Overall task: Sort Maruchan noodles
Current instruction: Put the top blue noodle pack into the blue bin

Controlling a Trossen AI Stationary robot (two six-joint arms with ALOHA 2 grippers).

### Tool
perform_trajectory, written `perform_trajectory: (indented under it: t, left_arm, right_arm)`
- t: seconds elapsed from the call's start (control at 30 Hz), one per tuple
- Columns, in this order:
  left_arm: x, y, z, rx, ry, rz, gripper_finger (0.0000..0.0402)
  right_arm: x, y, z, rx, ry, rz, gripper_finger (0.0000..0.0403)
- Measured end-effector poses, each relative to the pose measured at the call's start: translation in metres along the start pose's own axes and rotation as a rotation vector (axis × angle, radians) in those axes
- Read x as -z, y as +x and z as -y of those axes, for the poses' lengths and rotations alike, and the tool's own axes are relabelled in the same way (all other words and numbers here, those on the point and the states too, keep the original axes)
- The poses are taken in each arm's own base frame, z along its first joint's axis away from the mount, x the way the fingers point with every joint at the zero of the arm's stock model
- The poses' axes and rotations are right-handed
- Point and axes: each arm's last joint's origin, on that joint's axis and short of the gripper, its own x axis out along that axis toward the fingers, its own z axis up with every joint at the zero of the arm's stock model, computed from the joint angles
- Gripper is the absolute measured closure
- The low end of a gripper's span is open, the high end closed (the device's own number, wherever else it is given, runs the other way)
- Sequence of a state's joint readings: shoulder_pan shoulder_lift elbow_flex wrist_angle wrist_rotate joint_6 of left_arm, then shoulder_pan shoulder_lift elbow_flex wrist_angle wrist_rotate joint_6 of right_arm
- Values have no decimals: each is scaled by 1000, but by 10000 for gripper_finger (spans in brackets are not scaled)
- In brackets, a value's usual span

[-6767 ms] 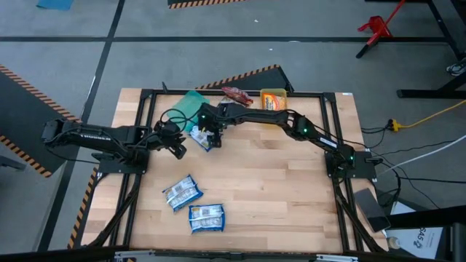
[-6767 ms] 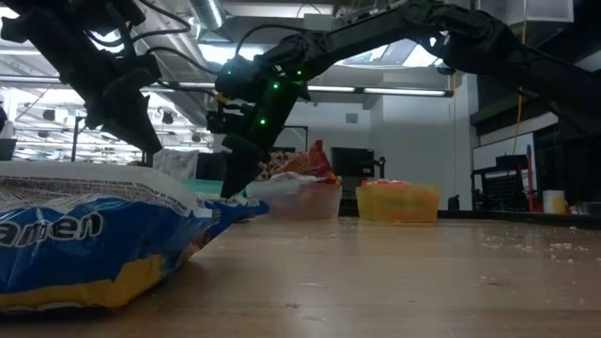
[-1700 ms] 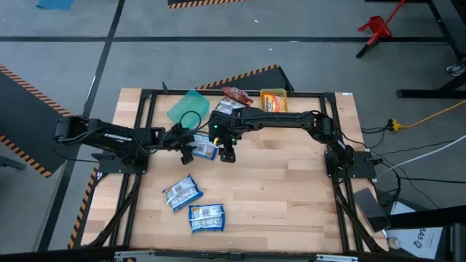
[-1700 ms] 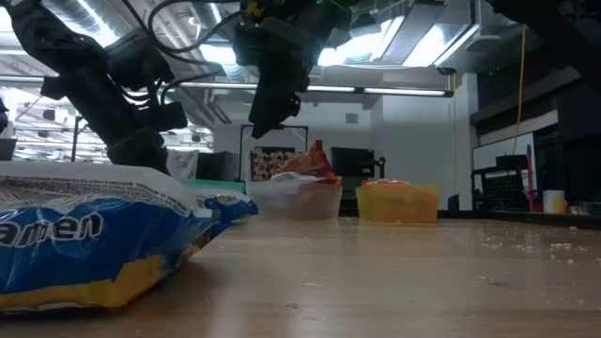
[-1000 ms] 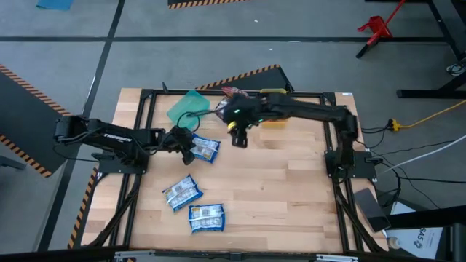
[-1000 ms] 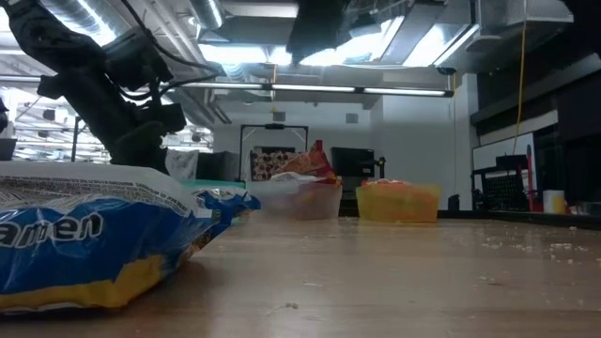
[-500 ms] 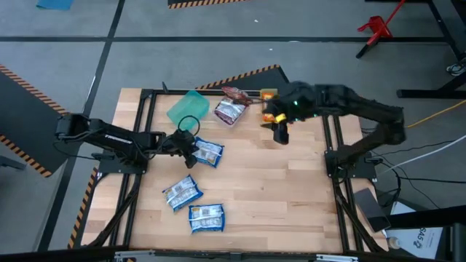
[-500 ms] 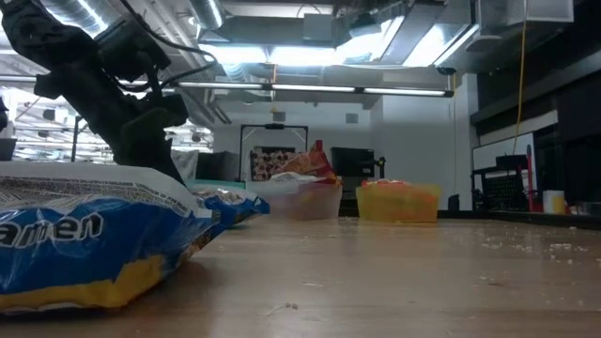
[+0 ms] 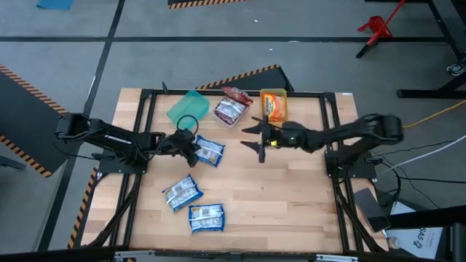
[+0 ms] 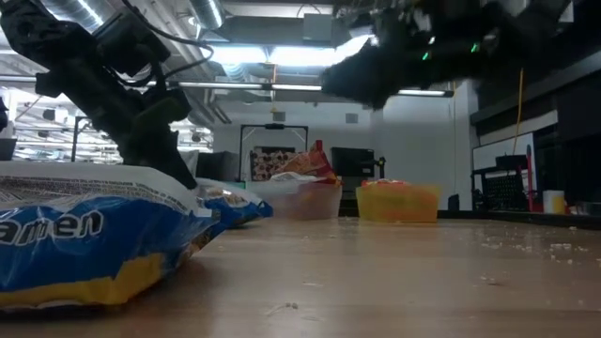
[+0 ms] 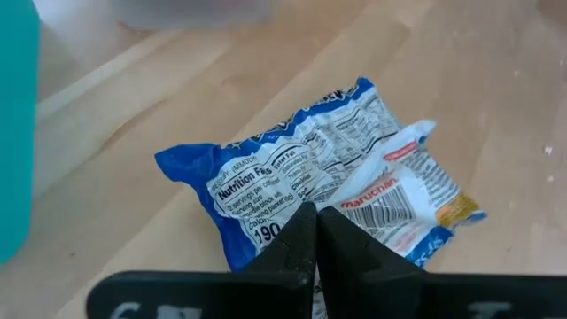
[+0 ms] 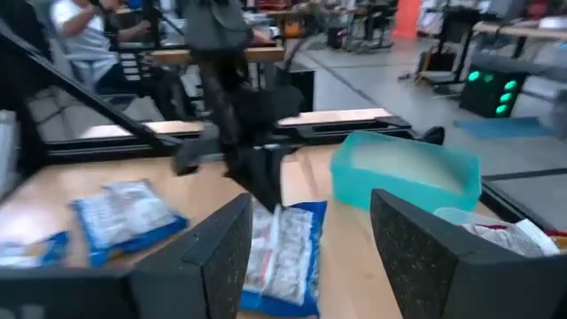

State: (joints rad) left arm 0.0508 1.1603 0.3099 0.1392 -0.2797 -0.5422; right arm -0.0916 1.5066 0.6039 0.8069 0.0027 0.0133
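Left claw (image 9: 191, 151): fingers pressed together, tips down on the near end of a blue noodle packet (image 9: 209, 151) left of the desk's (image 9: 291, 196) centre. Left wrist view shows the two fingers (image 11: 301, 239) closed tight with the packet's edge right at their tips, so it looks pinched; the low view shows the claw (image 10: 178, 174) low over the same packet.

That packet (image 11: 310, 177): blue wrapper, white back panel with nutrition print and a barcode, crinkled, lying flat, label side down.

Right claw (image 9: 261, 138): fingers apart, nothing between them, up off the desk near the middle of its far half, pointing toward the left arm. Right wrist view looks between its two spread fingers (image 12: 221, 257) at the left arm's packet (image 12: 283, 252).

Other packets:
- two more blue ones near the front-left corner, one (image 9: 181, 193) angled, one (image 9: 207, 217) closer to the front edge and square to it
- in the low view one of them fills the left foreground (image 10: 94, 235), blue with a yellow band

Along the far edge, left to right:
- green bin (image 9: 188, 108), just beyond the left claw
- clear bin (image 9: 230, 109) with a silvery packet in it, a red packet (image 9: 236, 94) sticking over its far side
- yellow bin (image 9: 273, 104) with an orange packet inside

Black frame rails (image 9: 145, 131) run along the desk's edges.
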Motion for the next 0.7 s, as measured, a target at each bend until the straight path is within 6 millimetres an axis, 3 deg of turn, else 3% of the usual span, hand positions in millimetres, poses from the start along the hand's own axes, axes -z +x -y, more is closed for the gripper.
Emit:
perform_trajectory:
  t: [0.17,0.43,0.7]
  left_arm:
    - [-4,0,1,-2,-33,45,401]
    - [-4,0,1,-16,-66,58,401]
    - [-5,0,1,-18,-70,59,401]
  right_arm:
    - [28,37,-1,-43,-16,-36,187]
    - [25,94,-9,-88,48,-73,183]
    - [25,126,-23,-48,-32,-182,93]
